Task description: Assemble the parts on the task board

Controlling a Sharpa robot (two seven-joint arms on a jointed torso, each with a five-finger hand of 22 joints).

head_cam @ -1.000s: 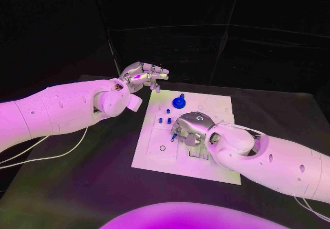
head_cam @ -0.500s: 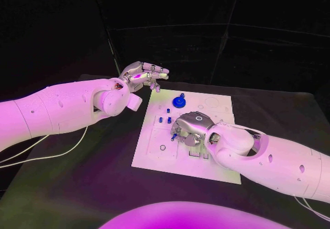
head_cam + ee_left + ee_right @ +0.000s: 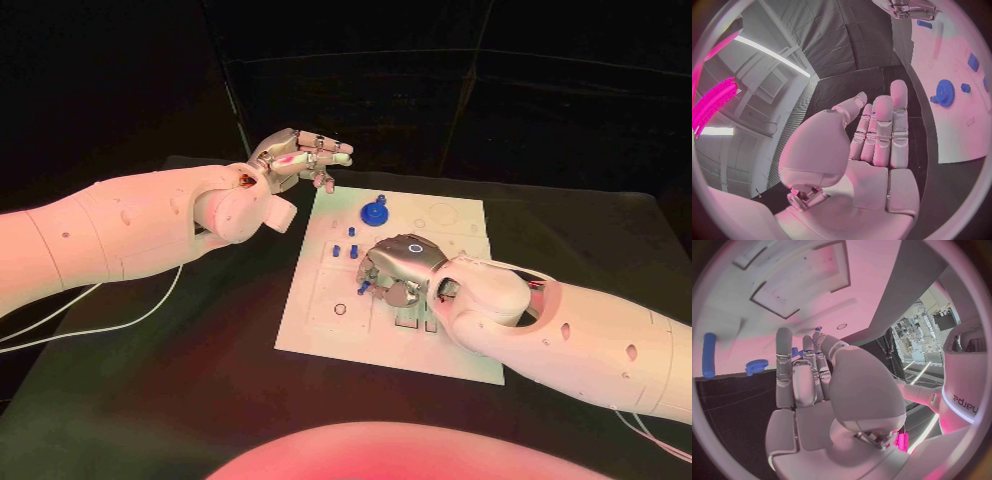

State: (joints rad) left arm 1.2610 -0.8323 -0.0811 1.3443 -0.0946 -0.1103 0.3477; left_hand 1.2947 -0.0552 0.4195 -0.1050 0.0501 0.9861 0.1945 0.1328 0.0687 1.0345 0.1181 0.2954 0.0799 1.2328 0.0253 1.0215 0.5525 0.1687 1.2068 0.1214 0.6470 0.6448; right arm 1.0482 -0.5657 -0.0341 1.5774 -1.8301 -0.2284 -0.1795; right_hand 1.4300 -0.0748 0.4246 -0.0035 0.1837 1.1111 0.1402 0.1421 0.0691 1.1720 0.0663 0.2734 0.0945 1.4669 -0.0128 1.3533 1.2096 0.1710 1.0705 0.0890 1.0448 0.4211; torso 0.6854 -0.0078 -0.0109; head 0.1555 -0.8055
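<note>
Barely changed, the right hand (image 3: 400,268) still hovers over the task board (image 3: 325,310).

right hand (image 3: 400,268) crowds the task board (image 3: 325,330) middle, beside small blue pegs (image 3: 343,251); blue gear (image 3: 375,213) stands near the far edge; near left corner lies bare.

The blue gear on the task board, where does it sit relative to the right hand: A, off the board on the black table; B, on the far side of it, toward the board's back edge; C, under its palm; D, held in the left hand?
B: in the head view the blue gear stands on the task board beyond the right hand, apart from it, while the left hand hovers off the board's far left corner.
</note>
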